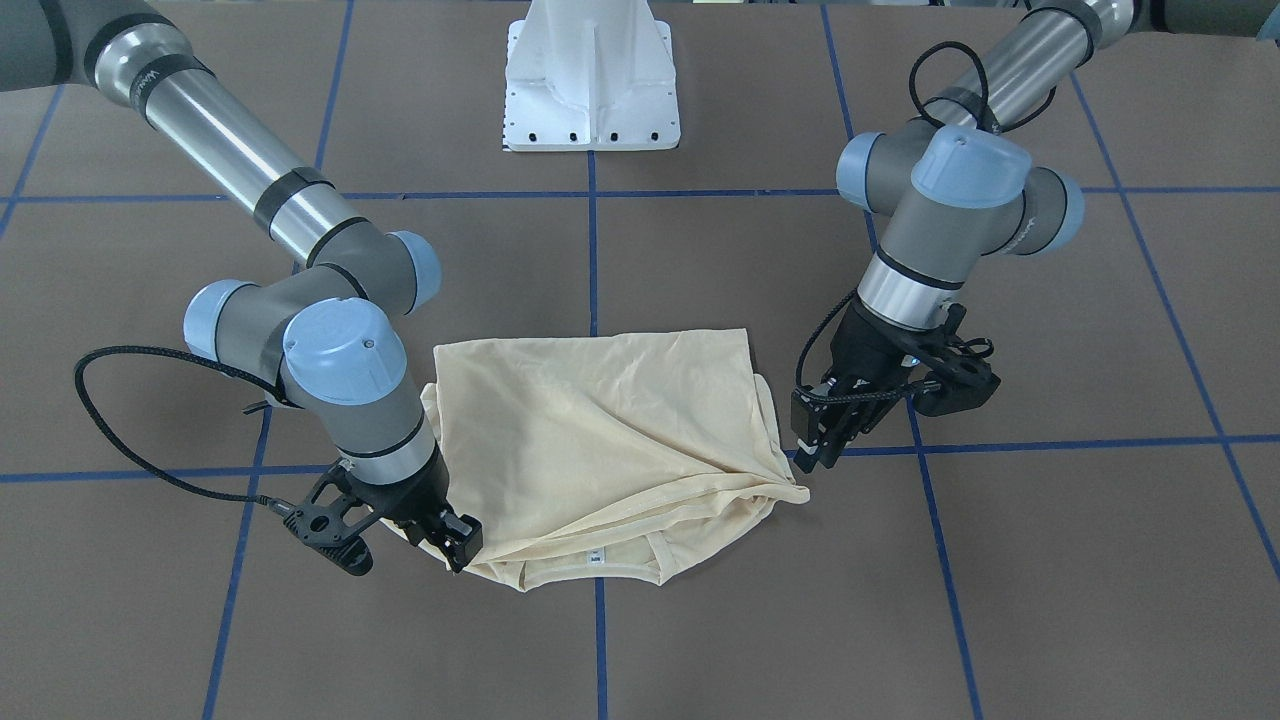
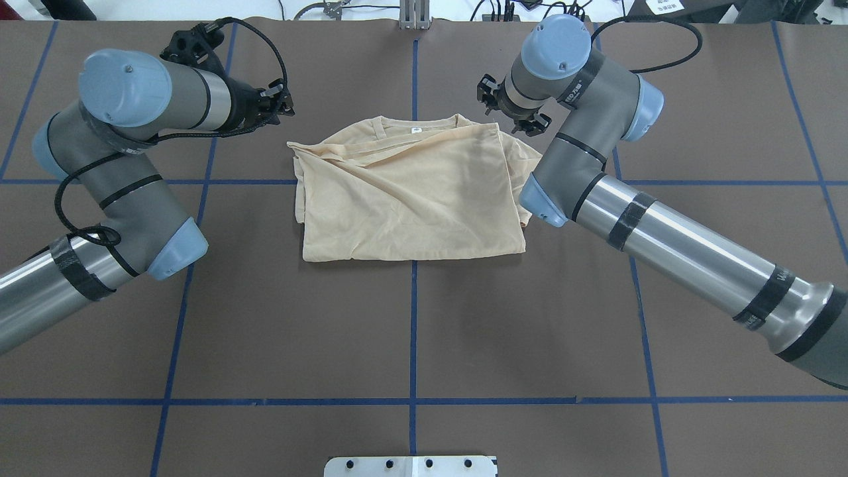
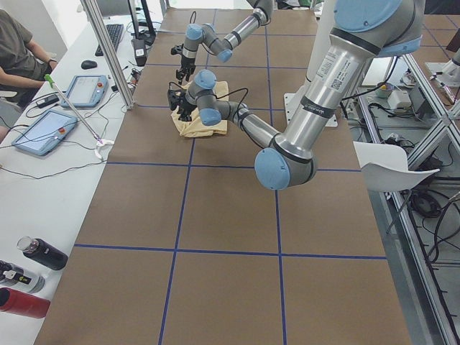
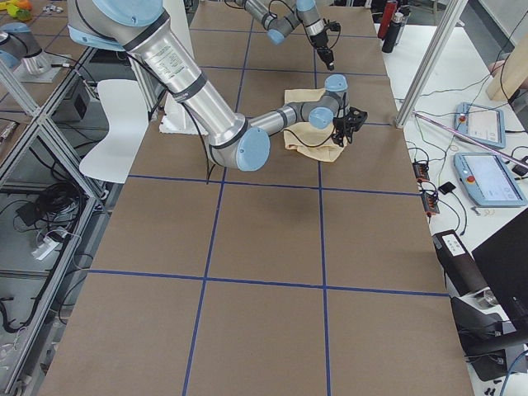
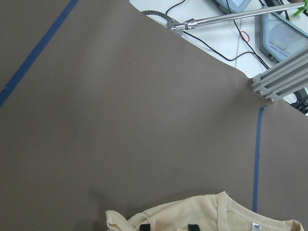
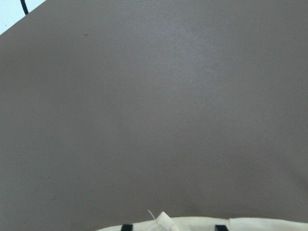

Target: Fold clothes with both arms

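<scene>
The cream-yellow shirt [image 1: 600,430] lies folded into a rough rectangle at the table's middle, collar and white neck label [image 1: 596,553] toward the operators' side. It also shows in the overhead view [image 2: 411,192]. The navy print is hidden. My left gripper [image 1: 815,445] hangs just beside the shirt's collar-side corner, fingers apart; in its wrist view [image 5: 168,227] the tips stand over the shirt's edge. My right gripper [image 1: 462,548] sits at the opposite collar-side corner, touching the cloth edge, its tips wide apart in the right wrist view [image 6: 173,227].
The white pedestal base [image 1: 592,90] stands behind the shirt. Blue tape lines [image 2: 413,331] cross the brown table. An operators' desk with tablets [image 3: 43,129] and bottles [image 3: 36,255] runs along the edge on the shirt's collar side, with an aluminium frame post [image 5: 279,79].
</scene>
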Action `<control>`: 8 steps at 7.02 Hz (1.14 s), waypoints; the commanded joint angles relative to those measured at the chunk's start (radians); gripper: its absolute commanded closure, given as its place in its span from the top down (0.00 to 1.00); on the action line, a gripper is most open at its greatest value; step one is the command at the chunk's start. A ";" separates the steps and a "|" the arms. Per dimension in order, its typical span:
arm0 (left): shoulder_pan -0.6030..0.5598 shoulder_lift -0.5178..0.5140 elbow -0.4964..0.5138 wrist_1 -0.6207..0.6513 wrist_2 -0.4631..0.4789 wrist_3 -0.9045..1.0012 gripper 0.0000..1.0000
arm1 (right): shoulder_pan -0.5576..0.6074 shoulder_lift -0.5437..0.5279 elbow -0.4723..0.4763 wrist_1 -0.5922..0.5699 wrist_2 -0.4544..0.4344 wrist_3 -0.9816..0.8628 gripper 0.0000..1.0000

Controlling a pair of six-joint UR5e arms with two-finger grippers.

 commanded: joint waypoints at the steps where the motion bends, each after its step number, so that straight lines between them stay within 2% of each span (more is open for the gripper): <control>1: 0.001 0.000 0.000 0.000 0.000 0.000 0.38 | -0.004 0.006 -0.032 0.007 -0.017 -0.008 0.61; 7: -0.001 0.000 0.000 0.000 0.000 0.000 0.38 | -0.025 0.020 -0.072 0.053 -0.036 -0.019 0.57; 8: -0.001 0.000 0.000 0.000 0.000 0.000 0.38 | -0.025 0.022 -0.072 0.053 -0.037 -0.018 0.39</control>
